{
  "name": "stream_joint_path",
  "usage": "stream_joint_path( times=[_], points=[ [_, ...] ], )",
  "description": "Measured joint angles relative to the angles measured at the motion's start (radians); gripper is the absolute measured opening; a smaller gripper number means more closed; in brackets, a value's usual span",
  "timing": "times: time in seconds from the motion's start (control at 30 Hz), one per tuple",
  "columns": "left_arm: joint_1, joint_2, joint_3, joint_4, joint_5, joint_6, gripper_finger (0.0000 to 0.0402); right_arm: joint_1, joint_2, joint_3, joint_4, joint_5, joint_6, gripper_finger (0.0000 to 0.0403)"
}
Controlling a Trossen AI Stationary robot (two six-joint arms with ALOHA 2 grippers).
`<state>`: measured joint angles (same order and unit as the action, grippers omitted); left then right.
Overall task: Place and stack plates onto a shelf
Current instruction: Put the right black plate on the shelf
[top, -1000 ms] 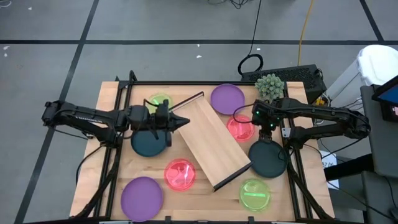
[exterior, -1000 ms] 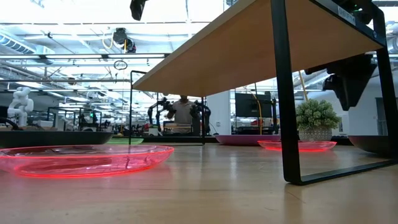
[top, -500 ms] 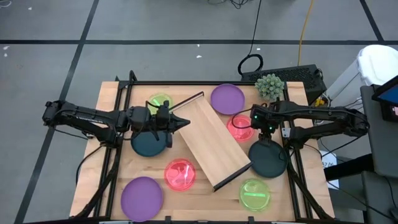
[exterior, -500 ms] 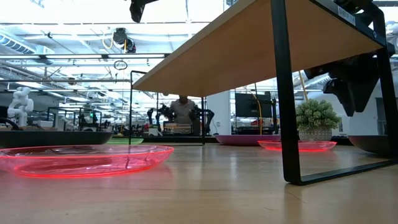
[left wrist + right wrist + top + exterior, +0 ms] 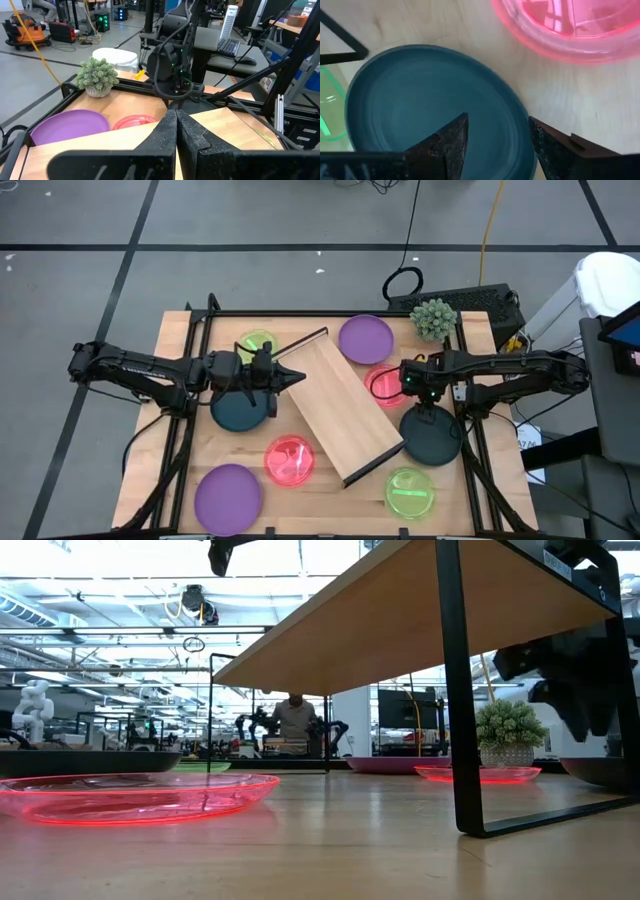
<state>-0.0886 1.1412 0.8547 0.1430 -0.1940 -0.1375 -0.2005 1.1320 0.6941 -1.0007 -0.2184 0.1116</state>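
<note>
A wooden tabletop point(image 5: 180, 480) in a workshop, with a light-wood shelf point(image 5: 345, 410) lying at a slant in the middle and plates scattered around it.

The right gripper point(image 5: 428, 412), fingers spread apart, hangs over the rim of the dark teal plate point(image 5: 432, 436) just right of the shelf, beside a pink plate point(image 5: 384, 385). A good grasp likely means lowering squarely so the fingers straddle the rim before closing. The left gripper point(image 5: 296, 376), fingers pressed together and empty, waits at the shelf's left edge over another teal plate point(image 5: 238, 410).
</note>
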Motion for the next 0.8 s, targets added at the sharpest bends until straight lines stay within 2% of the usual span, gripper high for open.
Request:
stream_joint_path(
  times=[0.27,0.5,0.67,0.8],
  points=[
    [-0.004,0.0,0.0,-0.059,0.0,0.002,0.0001,0.0,0.005,-0.011,0.019,0.003,0.011,0.0181],
    [-0.003,0.0,0.0,-0.063,0.0,0.016,0.0001,0.0,0.115,-0.02,0.032,-0.017,0.022,0.0157],
    [-0.003,0.0,0.0,-0.064,0.0,0.027,0.0001,0.0,0.19,-0.02,0.03,-0.021,0.017,0.0128],
    [-0.004,-0.001,0.0,-0.064,0.0,0.026,0.0001,0.0,0.221,-0.02,0.031,-0.022,0.015,0.009]
  ],
)
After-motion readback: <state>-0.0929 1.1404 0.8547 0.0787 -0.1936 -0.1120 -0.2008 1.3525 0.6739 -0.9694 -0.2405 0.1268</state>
